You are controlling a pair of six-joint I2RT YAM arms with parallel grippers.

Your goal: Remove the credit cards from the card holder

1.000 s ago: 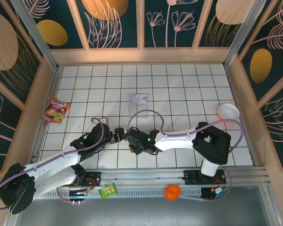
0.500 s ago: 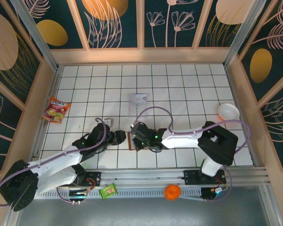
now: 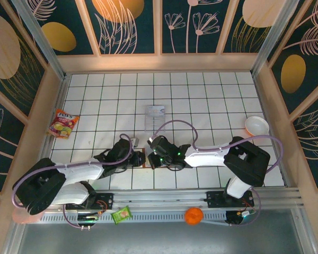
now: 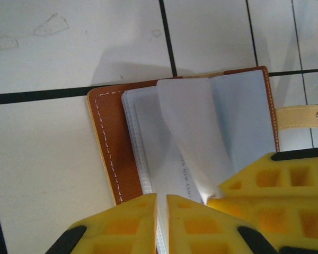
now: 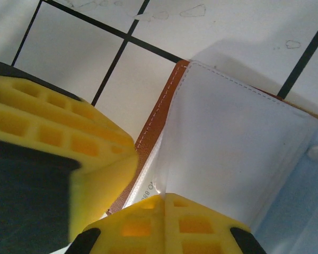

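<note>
The card holder [image 4: 108, 153] lies open on the white tiled table [image 3: 201, 95], near the arms' bases, with a credit card [image 4: 186, 177] bearing small print tucked in its pale sleeves. The left gripper [image 4: 161, 225] is all but closed, pinching the near edge of the sleeves. Just beside it, the right gripper [image 5: 164, 225] is clamped tight on a lifted pale leaf of the holder.

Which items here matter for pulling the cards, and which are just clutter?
For the job:
- card holder, lying open on the table
- printed credit card in its sleeves
- left gripper and right gripper, both pinching its inner pages

Lying about:
- snack packet
- clear tray
- white bowl
- orange ball
- green packet
</note>
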